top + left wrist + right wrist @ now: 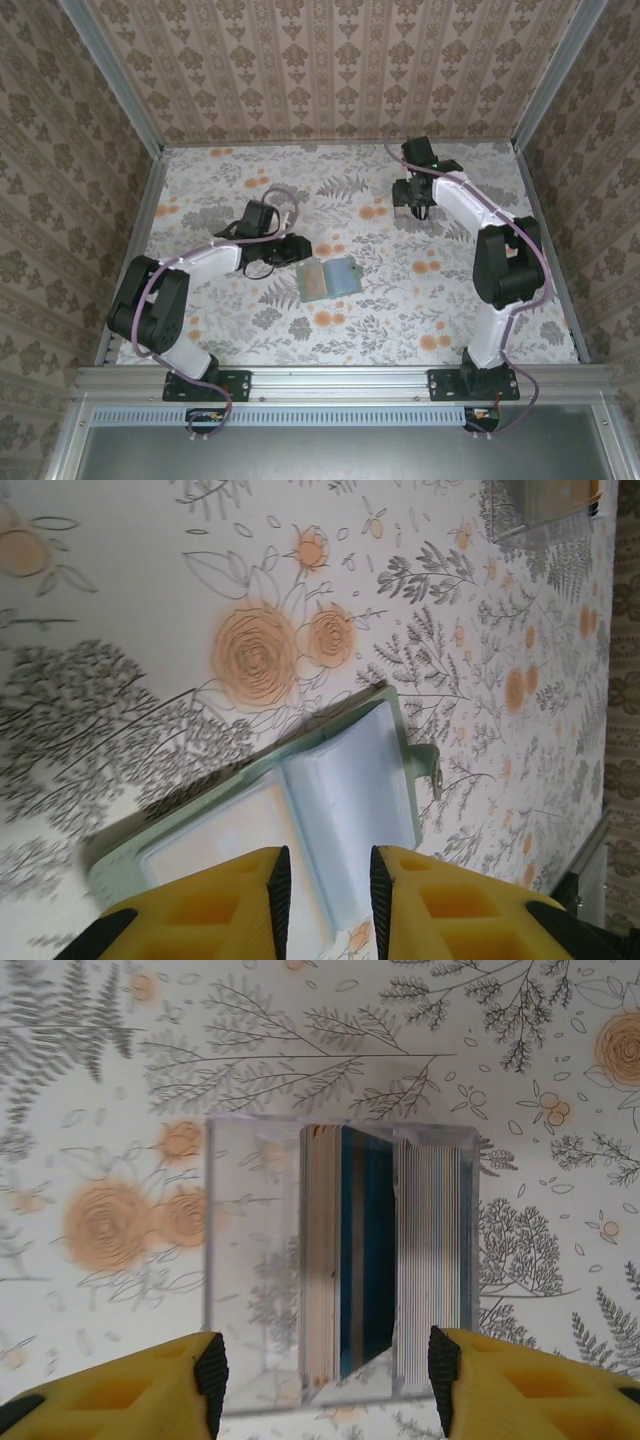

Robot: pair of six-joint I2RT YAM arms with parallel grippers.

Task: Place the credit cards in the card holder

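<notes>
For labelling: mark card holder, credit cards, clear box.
card holder (350,780), left wrist view, pale blue inner panel.
credit cards (430,1260), right wrist view, edges of right stack.
clear box (255,1260), right wrist view, left part.

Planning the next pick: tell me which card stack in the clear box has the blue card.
The left stack in the right wrist view: a blue card leans at its inner side. The other stack is all pale edges.

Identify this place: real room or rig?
Probably a staged robot test cell, not a real room: wallpaper panels held in an aluminium frame, enclosing a floral-covered table with left arm and right arm bolted at its near edge.
</notes>
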